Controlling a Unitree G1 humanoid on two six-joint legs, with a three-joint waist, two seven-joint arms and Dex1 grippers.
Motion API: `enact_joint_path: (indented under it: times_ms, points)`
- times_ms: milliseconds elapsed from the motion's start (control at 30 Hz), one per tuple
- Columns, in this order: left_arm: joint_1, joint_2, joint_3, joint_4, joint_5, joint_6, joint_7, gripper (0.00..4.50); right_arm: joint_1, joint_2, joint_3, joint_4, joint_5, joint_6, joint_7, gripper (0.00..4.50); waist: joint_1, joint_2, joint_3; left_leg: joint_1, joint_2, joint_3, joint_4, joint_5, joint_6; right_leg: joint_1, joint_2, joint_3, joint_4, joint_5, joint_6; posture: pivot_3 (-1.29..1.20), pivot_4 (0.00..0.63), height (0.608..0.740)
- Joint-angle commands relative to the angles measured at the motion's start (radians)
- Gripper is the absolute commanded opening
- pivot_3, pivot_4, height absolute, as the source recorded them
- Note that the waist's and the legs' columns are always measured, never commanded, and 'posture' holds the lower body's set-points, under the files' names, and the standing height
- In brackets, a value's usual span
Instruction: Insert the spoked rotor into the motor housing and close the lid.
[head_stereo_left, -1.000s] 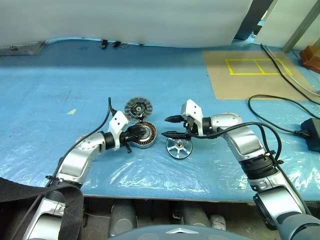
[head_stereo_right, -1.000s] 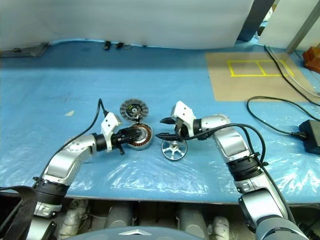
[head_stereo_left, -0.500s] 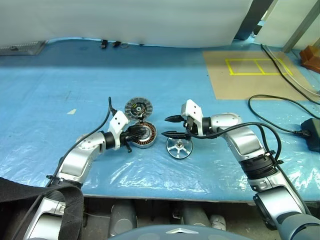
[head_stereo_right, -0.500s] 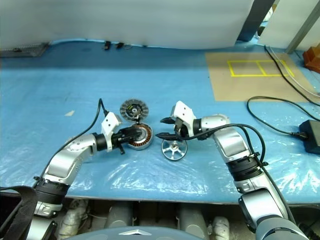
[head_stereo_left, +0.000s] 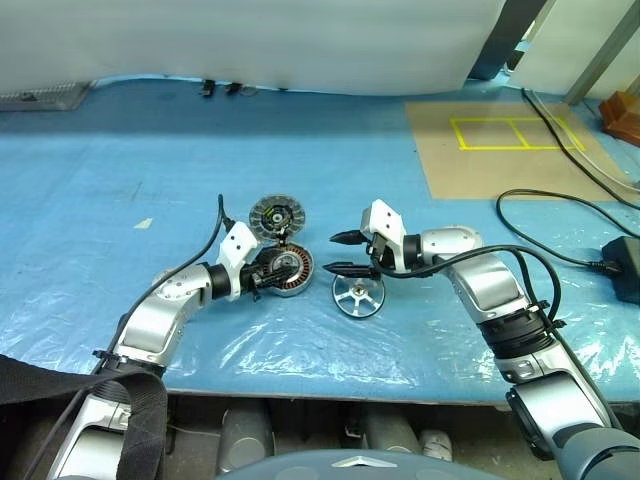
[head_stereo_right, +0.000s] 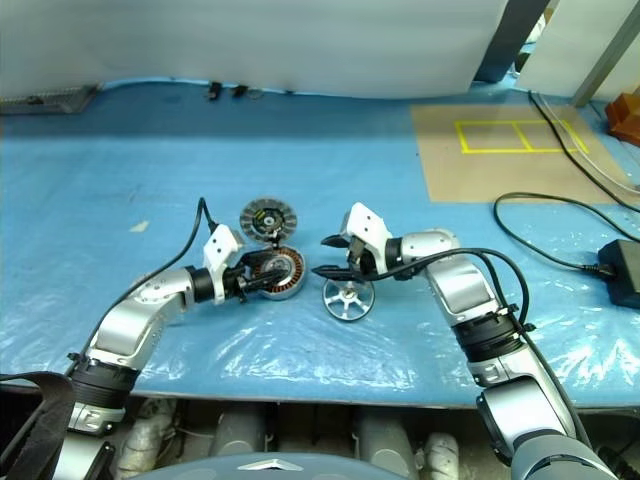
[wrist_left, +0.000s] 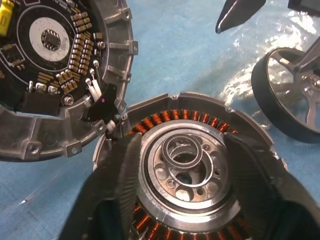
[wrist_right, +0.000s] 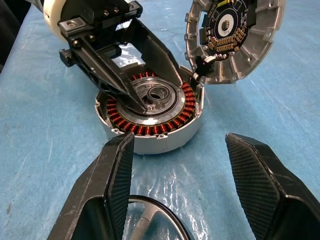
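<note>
The motor housing (wrist_right: 150, 107) holds copper windings and a metal hub; its lid (wrist_right: 235, 37) lies open, the spoked rotor (head_stereo_left: 359, 296) beside it. Both the left gripper (head_stereo_left: 281, 274) and the right gripper (head_stereo_left: 338, 253) stand wide, empty.

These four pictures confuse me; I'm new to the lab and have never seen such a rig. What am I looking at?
It is a two-armed humanoid robot. Two pictures come from cameras in its head, looking down over a blue plastic-covered table; two come from cameras on its wrists.

On the table lie a round grey motor housing ringed with copper coils, its hinged round lid carrying a black circuit board, and a silver spoked rotor wheel.

The left gripper has its open fingers over the housing, one reaching into its centre. The right gripper hovers open above the rotor. Nothing is held.
</note>
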Motion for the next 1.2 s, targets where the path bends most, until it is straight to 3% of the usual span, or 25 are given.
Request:
enact_joint_path:
  times_ms: [33,133,233,500,1200]
  points:
    - [-0.006,-0.003,0.062,-0.044,-0.060,0.024,0.011,3.29,-0.028,0.004,-0.006,-0.007,0.002,-0.023,-0.002,2.94,-0.001,0.000,0.000,0.000,0.000,0.000,0.000,0.000,-0.001,0.000,0.000,0.000,0.000,0.000,0.000,0.00,0.150,0.740]
    - [-0.006,-0.012,0.079,-0.053,-0.083,0.028,0.019,3.29,-0.030,0.005,-0.004,-0.001,0.001,-0.029,-0.003,2.94,-0.001,0.000,0.000,0.000,0.000,0.000,0.000,0.001,-0.001,0.000,0.000,0.000,0.000,0.000,0.000,0.00,0.150,0.740]
    - [-0.004,-0.023,0.076,-0.059,-0.102,0.039,0.015,2.69,-0.032,0.005,-0.001,0.003,-0.002,-0.034,-0.004,2.94,0.001,0.000,0.000,0.000,0.000,0.000,0.000,0.001,-0.001,0.000,0.000,0.000,0.000,0.000,0.000,0.00,0.150,0.740]
    - [-0.021,-0.048,0.035,-0.035,-0.033,-0.002,0.057,0.02,-0.035,0.004,-0.002,0.002,-0.004,-0.038,-0.006,2.94,0.000,0.000,0.000,0.000,0.000,0.000,0.000,0.001,-0.001,0.000,0.000,0.000,-0.001,0.000,0.000,0.00,0.150,0.740]
    - [-0.060,0.021,-0.013,-0.009,0.027,0.046,0.004,0.02,-0.045,0.008,-0.001,0.025,-0.024,-0.054,-0.020,2.94,0.000,0.000,0.000,0.000,0.000,0.000,0.000,0.001,-0.001,0.000,0.000,0.000,-0.001,0.000,0.000,0.00,0.150,0.740]
